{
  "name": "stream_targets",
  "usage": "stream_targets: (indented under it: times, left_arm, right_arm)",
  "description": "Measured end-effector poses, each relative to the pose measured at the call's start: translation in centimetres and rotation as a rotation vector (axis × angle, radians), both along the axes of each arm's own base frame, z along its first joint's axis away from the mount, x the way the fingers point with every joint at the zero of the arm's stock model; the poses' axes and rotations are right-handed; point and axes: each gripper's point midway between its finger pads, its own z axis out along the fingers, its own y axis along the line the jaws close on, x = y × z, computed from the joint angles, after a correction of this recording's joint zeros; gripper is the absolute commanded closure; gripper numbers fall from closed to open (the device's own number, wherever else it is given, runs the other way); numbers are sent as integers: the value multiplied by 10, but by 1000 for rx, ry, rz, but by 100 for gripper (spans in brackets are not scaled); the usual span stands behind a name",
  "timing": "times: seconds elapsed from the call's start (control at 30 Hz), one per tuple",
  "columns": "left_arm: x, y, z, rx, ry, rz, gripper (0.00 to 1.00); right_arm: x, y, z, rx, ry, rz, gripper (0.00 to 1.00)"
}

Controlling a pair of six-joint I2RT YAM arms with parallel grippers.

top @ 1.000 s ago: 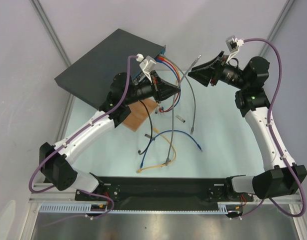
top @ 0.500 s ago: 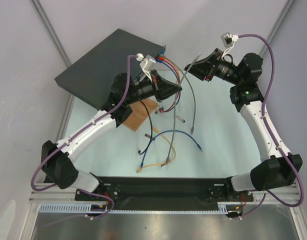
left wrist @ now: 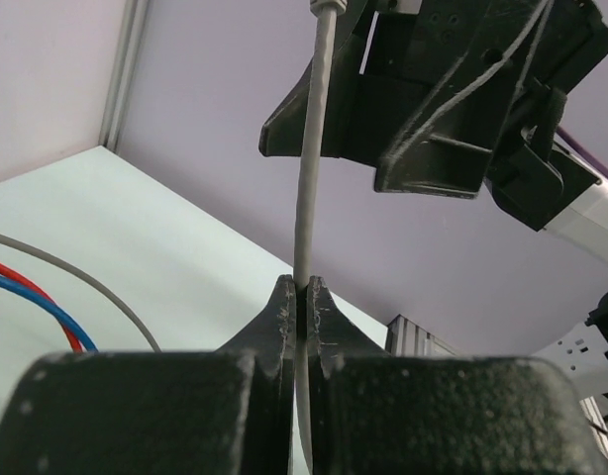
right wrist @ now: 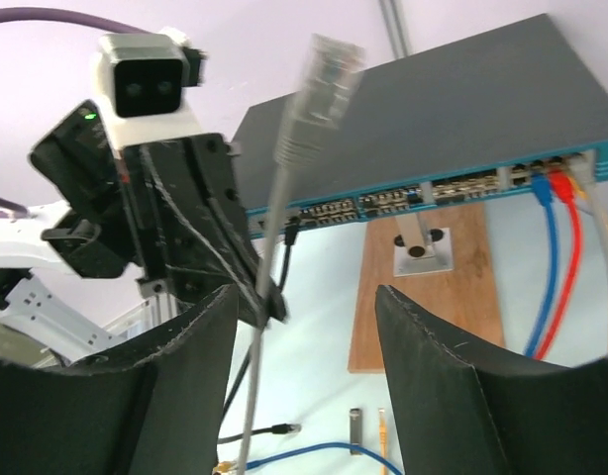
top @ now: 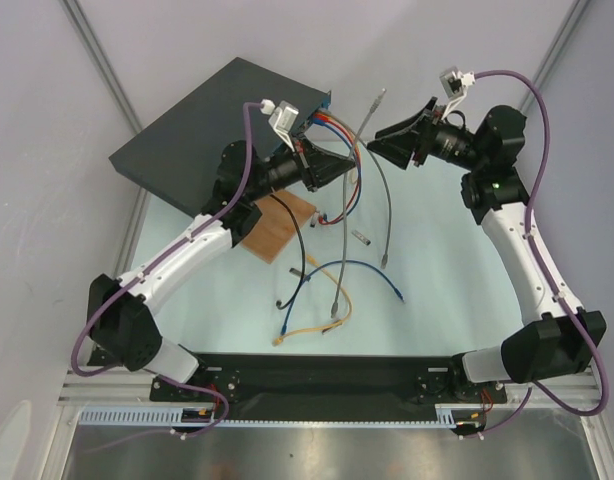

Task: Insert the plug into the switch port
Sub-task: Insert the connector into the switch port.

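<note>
The switch [top: 212, 130] is a flat dark box at the back left; its blue front face [right wrist: 433, 188] carries a row of ports. My left gripper [top: 350, 162] is shut on a grey cable [left wrist: 306, 198], pinched between the fingertips [left wrist: 302, 297]. The cable rises to a clear plug [right wrist: 324, 64], which hangs free in the air [top: 377, 97], blurred. My right gripper [top: 377, 138] stands open just right of that cable, and its fingers [right wrist: 195, 336] hold nothing. In the right wrist view the cable [right wrist: 269, 247] passes near the left finger.
A brown wooden board [right wrist: 428, 287] with a small metal bracket lies in front of the switch. Red and blue cables [right wrist: 557, 247] are plugged in at the right end of the port row. Loose blue, black and yellow cables [top: 332, 290] lie mid-table. The two grippers are close together.
My right gripper opened wider near the grey cable. The plug end now stands higher and free. My left gripper drew back slightly toward the switch with the cable.
</note>
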Motion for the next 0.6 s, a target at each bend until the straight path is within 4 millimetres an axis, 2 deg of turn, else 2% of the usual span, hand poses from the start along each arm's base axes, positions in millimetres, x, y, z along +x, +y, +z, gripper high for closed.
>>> stream_targets:
  times: [0.17,0.23,0.27,0.47,0.5,0.53,0.57,0.6]
  left_arm:
    - [2,-6,-9,4,17,-18,100]
    - [3,-8,-10,4,18,-21,100]
    - [3,-8,-10,3,16,-22,99]
    - [1,-10,-9,-4,5,-22,100]
    - [1,-10,-10,-4,5,-23,99]
    - [1,-10,-11,-3,6,-21,95]
    - [2,-10,-12,-1,7,-19,71]
    - [2,-10,-12,2,1,-18,61]
  right_arm:
    - [1,16,6,28,4,36,39]
    - [6,21,5,35,12,41,50]
    - [8,23,4,38,19,41,59]
    - [18,27,0,42,47,36,76]
    - [18,27,0,41,43,36,90]
    - [17,27,1,41,43,38,95]
    - [16,28,2,43,44,44,100]
    - [15,29,3,43,41,47,100]
